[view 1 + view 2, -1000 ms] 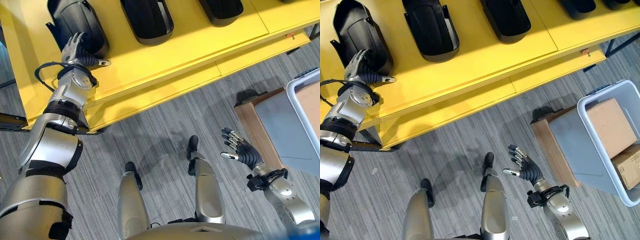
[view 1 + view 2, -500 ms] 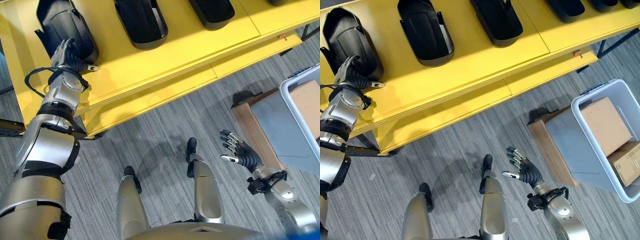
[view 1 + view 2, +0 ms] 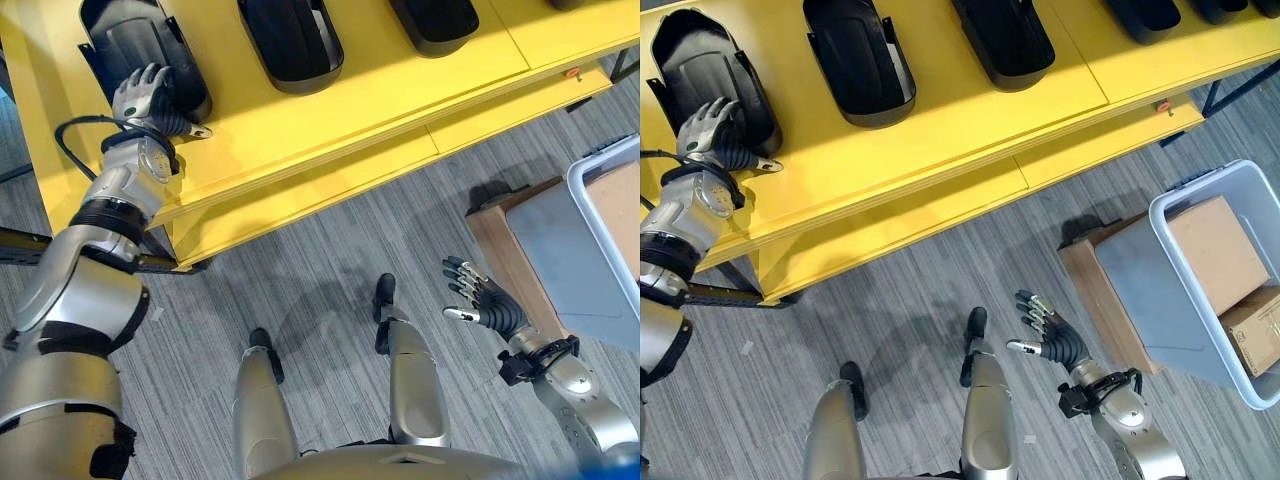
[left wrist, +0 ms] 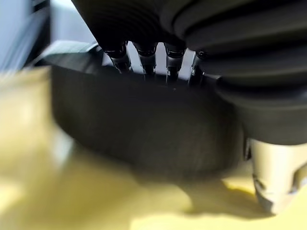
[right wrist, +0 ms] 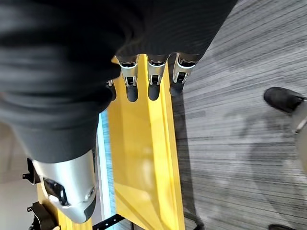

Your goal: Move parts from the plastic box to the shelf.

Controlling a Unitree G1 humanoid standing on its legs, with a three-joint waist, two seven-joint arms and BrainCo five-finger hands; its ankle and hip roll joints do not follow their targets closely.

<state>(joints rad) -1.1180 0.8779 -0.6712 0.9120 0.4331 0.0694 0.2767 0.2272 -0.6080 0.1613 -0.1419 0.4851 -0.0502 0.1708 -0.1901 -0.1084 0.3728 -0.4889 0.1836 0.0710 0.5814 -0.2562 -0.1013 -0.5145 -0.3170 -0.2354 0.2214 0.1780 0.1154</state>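
We saw the left hand point(image 3: 712, 130) rest loose-fingered against a black part point(image 3: 708, 72) on the shelf point(image 3: 940, 130); the right hand point(image 3: 1050, 335) hung open, empty.

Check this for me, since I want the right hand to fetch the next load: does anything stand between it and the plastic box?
Nothing visible does. The right hand hangs open over bare carpet, and the plastic box sits further to the robot's right on a wooden base, with cardboard boxes inside.
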